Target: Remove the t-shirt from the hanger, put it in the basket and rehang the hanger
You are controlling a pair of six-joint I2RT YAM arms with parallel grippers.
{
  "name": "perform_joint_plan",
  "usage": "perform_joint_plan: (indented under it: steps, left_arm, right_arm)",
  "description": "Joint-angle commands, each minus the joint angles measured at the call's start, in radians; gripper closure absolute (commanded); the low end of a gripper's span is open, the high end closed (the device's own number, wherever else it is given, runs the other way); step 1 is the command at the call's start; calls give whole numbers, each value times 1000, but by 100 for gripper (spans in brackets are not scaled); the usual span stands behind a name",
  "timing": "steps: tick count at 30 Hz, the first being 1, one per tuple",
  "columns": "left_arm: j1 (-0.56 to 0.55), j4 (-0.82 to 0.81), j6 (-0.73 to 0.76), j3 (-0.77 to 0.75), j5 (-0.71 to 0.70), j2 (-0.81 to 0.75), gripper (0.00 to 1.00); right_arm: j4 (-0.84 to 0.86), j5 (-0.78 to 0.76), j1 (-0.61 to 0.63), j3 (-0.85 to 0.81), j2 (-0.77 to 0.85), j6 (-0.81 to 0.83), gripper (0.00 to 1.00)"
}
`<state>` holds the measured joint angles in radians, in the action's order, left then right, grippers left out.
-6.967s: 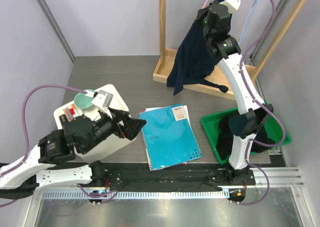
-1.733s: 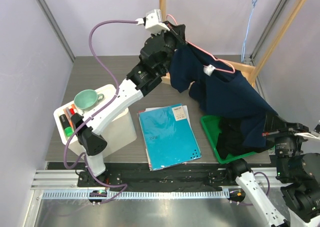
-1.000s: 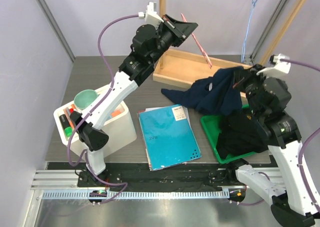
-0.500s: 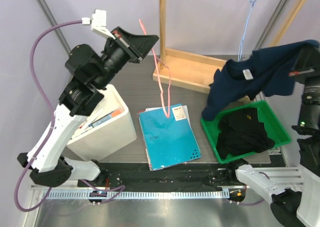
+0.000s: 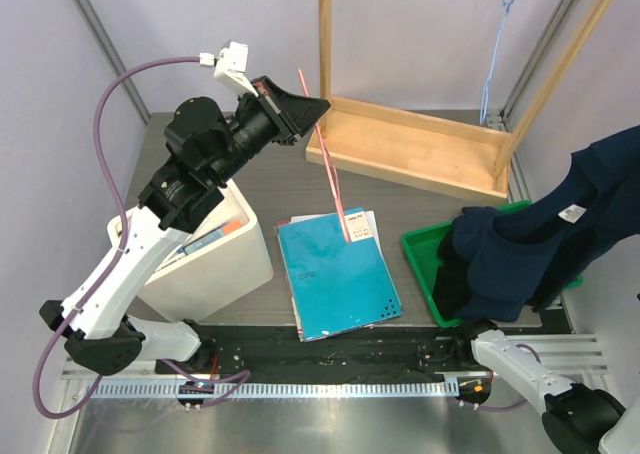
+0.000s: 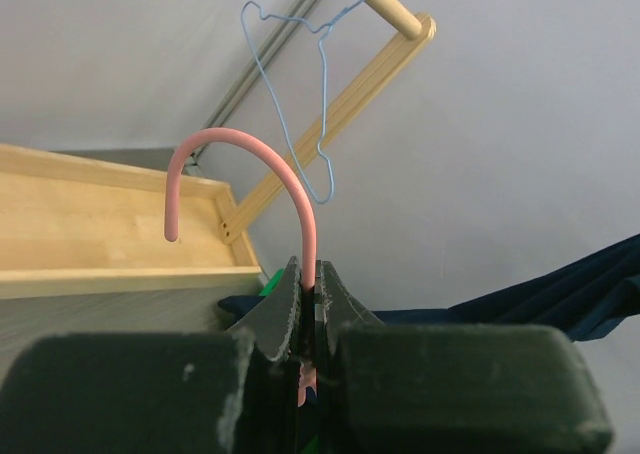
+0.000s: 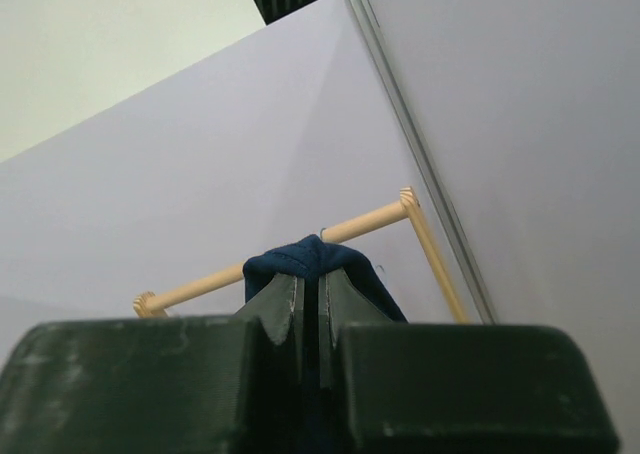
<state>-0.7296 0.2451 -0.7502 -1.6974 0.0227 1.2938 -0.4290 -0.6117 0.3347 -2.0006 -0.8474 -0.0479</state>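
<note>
The pink hanger (image 5: 335,184) is bare and hangs slanted above the teal book; my left gripper (image 5: 308,105) is shut on its neck. In the left wrist view the hanger's hook (image 6: 250,149) curls up out of the left gripper (image 6: 310,274). The navy t-shirt (image 5: 540,254) hangs free of the hanger at the right edge, its lower part draped over the green bin (image 5: 415,249). In the right wrist view my right gripper (image 7: 311,289) is shut on a fold of the t-shirt (image 7: 320,257). That gripper lies outside the top view.
A wooden clothes rack (image 5: 420,149) stands at the back, with a blue wire hanger (image 5: 495,44) on its rod. A teal book (image 5: 335,274) lies mid-table. A white box (image 5: 225,259) stands under the left arm. Black clothing (image 5: 448,279) lies in the green bin.
The right arm has swung the t-shirt up and rightward, so it now drapes over the green bin. The left arm has shifted the bare hanger slightly right and tilted it.
</note>
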Motion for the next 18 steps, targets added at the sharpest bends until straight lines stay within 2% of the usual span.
perform_joint_plan:
  steps: [1, 11, 18]
  left_arm:
    - [7, -41, 6, -8, 28, -25, 100]
    - [6, -47, 3, 10, 28, -37, 100]
    - [6, -59, -6, 30, 34, -44, 100]
  right_arm:
    - [55, 27, 4, -23, 34, -7, 99]
    - [64, 59, 9, -142, 30, -7, 99]
    - [61, 58, 15, -130, 34, -10, 99]
